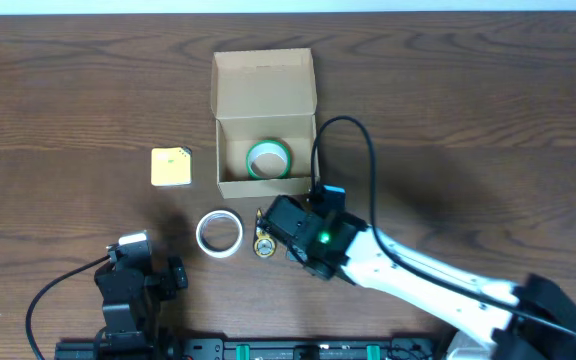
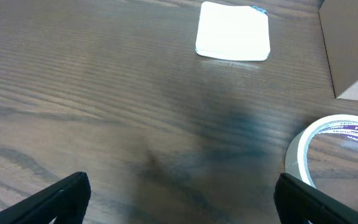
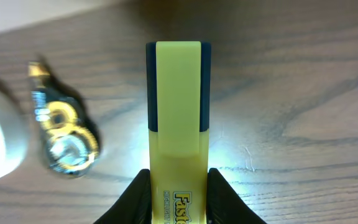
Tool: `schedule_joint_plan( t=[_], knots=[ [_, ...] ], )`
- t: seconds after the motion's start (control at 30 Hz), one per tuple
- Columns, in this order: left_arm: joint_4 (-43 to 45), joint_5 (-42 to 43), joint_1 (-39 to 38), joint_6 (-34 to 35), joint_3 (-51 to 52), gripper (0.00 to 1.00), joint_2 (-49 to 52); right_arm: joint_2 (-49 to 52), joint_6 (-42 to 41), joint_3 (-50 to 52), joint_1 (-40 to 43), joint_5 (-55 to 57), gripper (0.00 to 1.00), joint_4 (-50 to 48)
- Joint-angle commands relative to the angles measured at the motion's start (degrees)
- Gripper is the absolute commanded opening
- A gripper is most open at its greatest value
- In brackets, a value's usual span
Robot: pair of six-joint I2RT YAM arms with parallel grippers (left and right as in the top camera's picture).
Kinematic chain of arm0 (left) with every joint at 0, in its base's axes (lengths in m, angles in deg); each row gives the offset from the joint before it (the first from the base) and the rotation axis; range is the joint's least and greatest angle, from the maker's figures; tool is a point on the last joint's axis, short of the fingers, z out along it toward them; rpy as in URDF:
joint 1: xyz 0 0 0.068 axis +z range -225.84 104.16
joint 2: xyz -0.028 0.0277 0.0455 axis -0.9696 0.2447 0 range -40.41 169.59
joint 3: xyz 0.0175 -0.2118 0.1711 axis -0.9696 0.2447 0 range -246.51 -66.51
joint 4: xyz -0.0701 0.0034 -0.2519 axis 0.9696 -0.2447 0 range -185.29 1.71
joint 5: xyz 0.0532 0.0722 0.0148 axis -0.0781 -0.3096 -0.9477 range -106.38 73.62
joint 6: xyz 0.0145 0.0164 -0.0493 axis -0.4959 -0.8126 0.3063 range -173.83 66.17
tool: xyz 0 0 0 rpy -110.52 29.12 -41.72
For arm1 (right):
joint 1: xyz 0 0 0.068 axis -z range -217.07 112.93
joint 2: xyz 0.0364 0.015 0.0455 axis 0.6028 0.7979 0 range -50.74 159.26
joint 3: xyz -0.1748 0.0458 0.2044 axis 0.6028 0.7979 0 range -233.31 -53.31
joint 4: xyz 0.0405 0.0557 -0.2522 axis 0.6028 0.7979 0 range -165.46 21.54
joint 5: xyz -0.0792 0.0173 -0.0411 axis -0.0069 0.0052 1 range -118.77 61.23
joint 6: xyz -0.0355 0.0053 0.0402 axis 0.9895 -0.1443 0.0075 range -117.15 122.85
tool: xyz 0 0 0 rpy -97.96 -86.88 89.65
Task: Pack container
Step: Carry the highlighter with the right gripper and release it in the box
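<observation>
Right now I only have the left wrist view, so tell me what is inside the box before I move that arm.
Observer: A green tape roll lies in the container, and its flap lid is open on the far side.
Operator: Report what the right arm carries.
Observer: The right fingers are shut on a yellow highlighter.
Operator: Name whatever sits past my white roll.
Observer: A small correction tape dispenser lies on the table between the white tape roll and the right arm.
</observation>
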Motion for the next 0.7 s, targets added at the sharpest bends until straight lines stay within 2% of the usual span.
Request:
schedule_joint_plan(
  t=[0.0,0.17,0.3,0.53,0.67],
  knots=[
    [-0.9,-0.79,-0.24,-0.83,1.05,0.95,-0.26,-4.07,6.8,0.22,0.24,3.1,0.22,-0.74],
    [-0.9,-0.79,-0.24,-0.83,1.03,0.95,-0.26,-6.03,25.22,-2.84,2.51,3.13,0.2,-8.94],
    [-0.9,-0.79,-0.24,-0.83,1.03,0.95,-0.26,-4.98,34.14,-5.7,8.04,3.1,0.21,-15.13],
    [-0.9,-0.79,-0.24,-0.83,1.05,0.95,-0.26,3.19,45.4,-13.25,14.23,3.1,0.19,-21.51],
    [-0.9,-0.79,-0.24,-0.83,1.03,0.95,-0.26,10.38,46.77,-15.98,14.25,5.6,0.19,-22.6]
  ],
)
